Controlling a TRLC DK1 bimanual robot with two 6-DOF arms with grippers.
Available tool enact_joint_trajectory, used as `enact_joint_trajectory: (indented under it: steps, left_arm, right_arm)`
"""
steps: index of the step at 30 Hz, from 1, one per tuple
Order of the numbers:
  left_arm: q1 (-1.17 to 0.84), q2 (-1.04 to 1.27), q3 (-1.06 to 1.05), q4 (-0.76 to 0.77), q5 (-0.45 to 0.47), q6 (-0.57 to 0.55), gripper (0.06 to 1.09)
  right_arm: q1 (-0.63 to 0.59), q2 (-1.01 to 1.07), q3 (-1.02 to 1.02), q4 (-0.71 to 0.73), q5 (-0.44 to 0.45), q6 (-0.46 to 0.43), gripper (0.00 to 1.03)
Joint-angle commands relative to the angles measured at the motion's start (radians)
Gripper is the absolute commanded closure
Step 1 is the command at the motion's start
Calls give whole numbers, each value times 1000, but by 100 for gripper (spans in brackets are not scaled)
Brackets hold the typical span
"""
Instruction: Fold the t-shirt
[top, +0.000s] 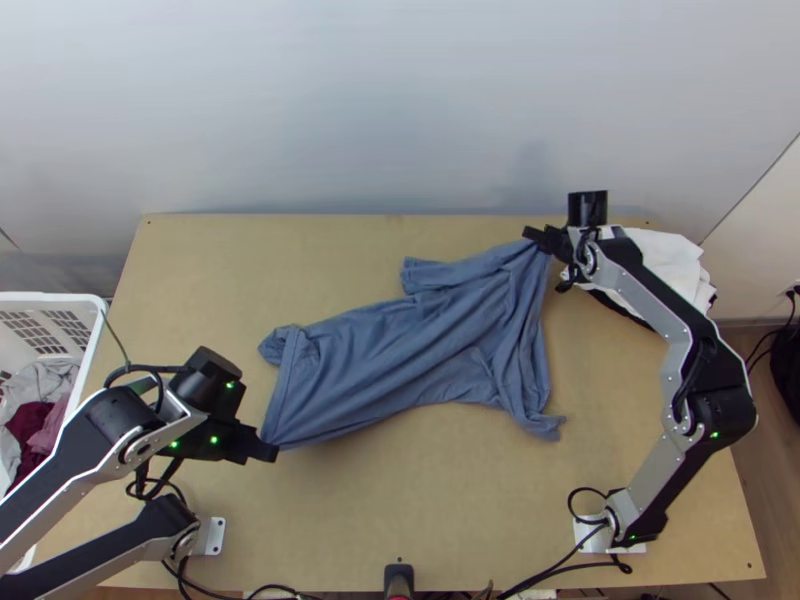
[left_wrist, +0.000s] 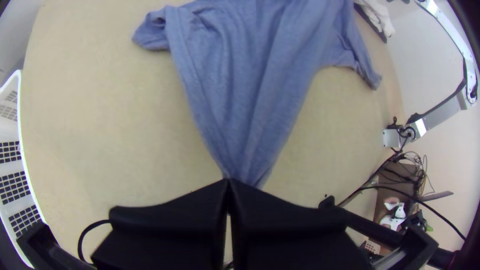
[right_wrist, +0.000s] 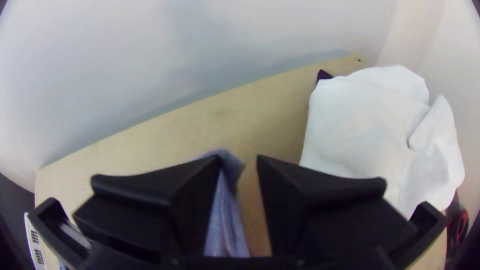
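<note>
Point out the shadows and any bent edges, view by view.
Top view: a soft, dim shadow on the wall beyond the table. Left wrist view: the white basket has its rim bowed; dark corners. Right wrist view: faint shading on the wall, dark corners again.

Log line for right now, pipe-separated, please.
left gripper: shut on near left corner of t-shirt | right gripper: open at its far edge | t-shirt: loosely spread, creased | white cloth: far right on table

White cloth (right_wrist: 360, 130), white basket (top: 50, 297) of, probably, clothes (top: 32, 425)
</note>
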Motion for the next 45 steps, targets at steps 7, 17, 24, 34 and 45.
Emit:
enact_joint_trajectory:
  steps: [7, 17, 24, 34, 45]
  left_arm:
    - [181, 57, 80, 159, -8, 43, 38]
    - [342, 347, 50, 504, -57, 44, 38]
    - [256, 505, 18, 616, -78, 30, 38]
    - [263, 556, -76, 789, -177, 61, 38]
    - [243, 602, -78, 809, -178, 47, 79]
  right_arm:
    - [10, -90, 36, -104, 4, 115, 4]
    - [67, -313, 24, -345, -43, 126, 5]
    - [67, -463, -102, -380, -48, 109, 5]
    - [143, -607, -200, -491, -48, 103, 5]
    - [148, -704, -307, -586, -48, 76, 5]
